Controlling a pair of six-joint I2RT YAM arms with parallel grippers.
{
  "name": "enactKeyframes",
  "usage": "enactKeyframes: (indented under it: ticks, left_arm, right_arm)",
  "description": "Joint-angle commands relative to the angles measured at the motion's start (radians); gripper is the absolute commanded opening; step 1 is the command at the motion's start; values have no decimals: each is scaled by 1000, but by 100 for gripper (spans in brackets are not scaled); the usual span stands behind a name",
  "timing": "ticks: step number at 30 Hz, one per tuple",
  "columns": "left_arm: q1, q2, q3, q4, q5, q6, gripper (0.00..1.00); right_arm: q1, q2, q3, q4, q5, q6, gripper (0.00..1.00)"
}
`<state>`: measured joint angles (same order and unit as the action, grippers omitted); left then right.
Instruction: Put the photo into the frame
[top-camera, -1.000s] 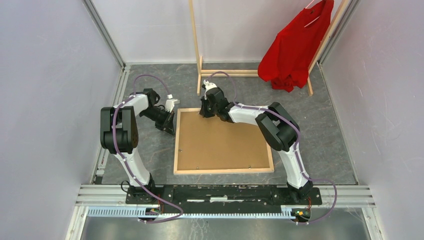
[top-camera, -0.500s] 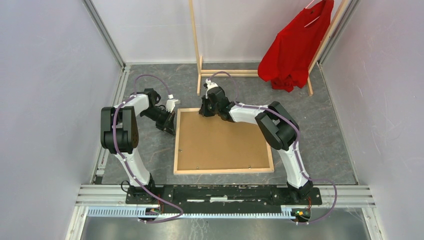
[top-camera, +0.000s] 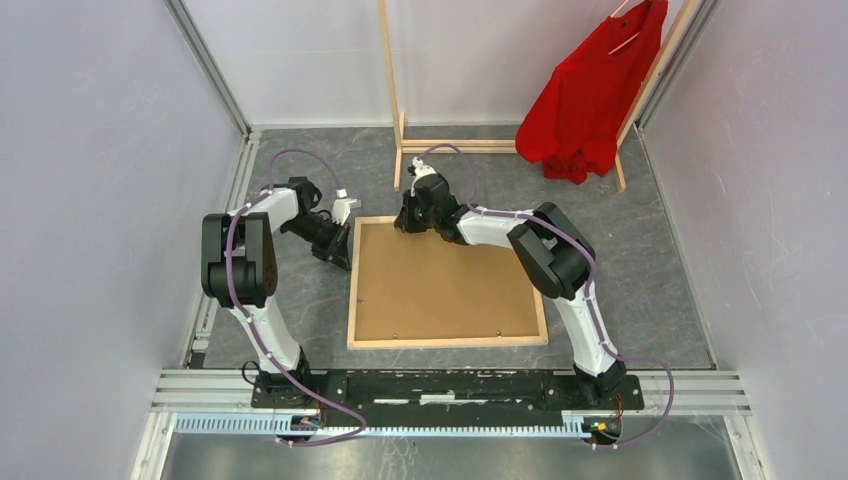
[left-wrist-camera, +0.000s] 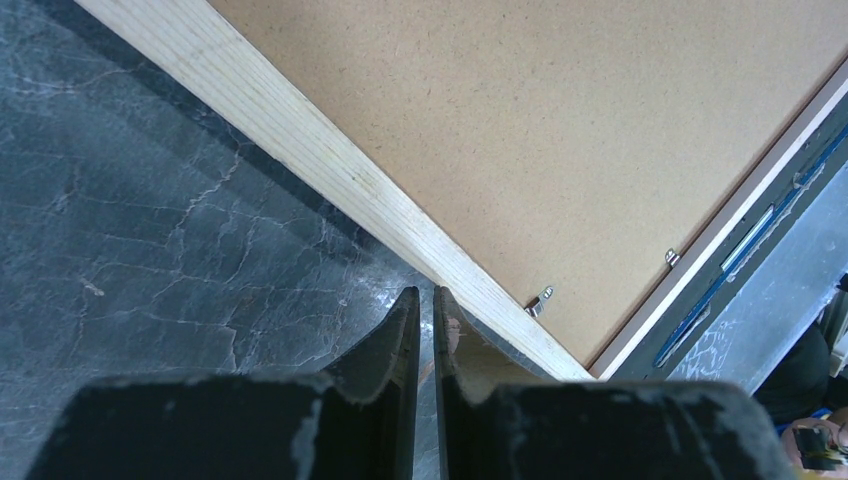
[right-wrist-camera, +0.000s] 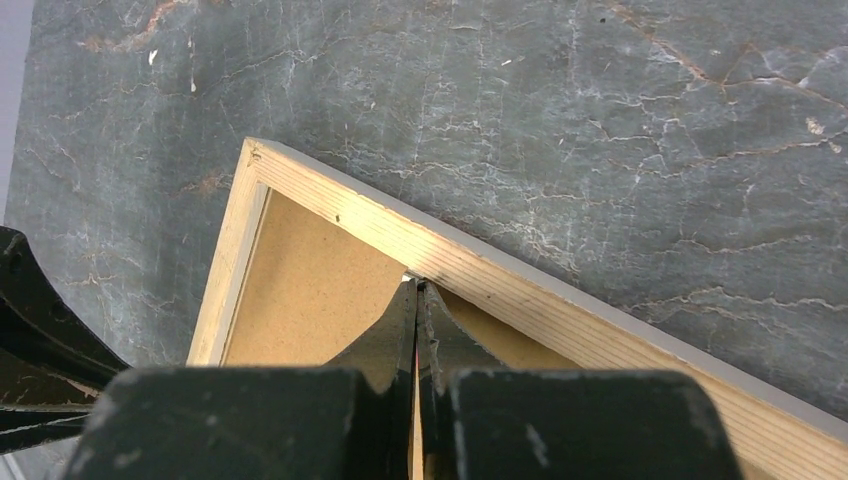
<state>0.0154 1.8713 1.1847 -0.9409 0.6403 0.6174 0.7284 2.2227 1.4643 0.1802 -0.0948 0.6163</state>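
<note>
Dark marbled tabletop (top-camera: 300, 300) carries the frame (top-camera: 447, 341) face down, the photo (top-camera: 445, 280) inside it, brown back up. At the frame's left rail the left gripper (left-wrist-camera: 424, 295) is pinched nearly together, empty; at its far rail the right gripper (right-wrist-camera: 417, 285) is clenched, empty. Pressing could skid the frame, I judge. No legible writing.

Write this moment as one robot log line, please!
frame: lying back up | photo: inside frame, board side up | left end effector: nearly shut, left rail | right end effector: shut, far rail
</note>
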Motion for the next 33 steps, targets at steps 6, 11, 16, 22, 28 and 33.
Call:
enactKeyframes:
  ticks: [6,11,16,22,28,33]
  left_arm:
    - [-3,-28,9,-9,14,45,16]
    - [-3,-34,11,-8,13,43,16]
    - [-3,-43,12,-8,9,39,16]
    - [-4,-40,12,-8,11,41,16]
    - [-4,-41,13,-8,7,40,16]
    - [-3,-38,19,-8,4,36,16]
  right_arm:
    - [-21,-73,-75,20,72,-20,0]
    - [-46,-165,-142,11,112,-49,0]
    - [-95,-318,-303,7,162,-63,3]
    - [-209,-513,-546,8,201,-41,9]
    - [-321,-589,-709,65,167,-31,9]
    - [-329,-563,-701,85,126,-32,7]
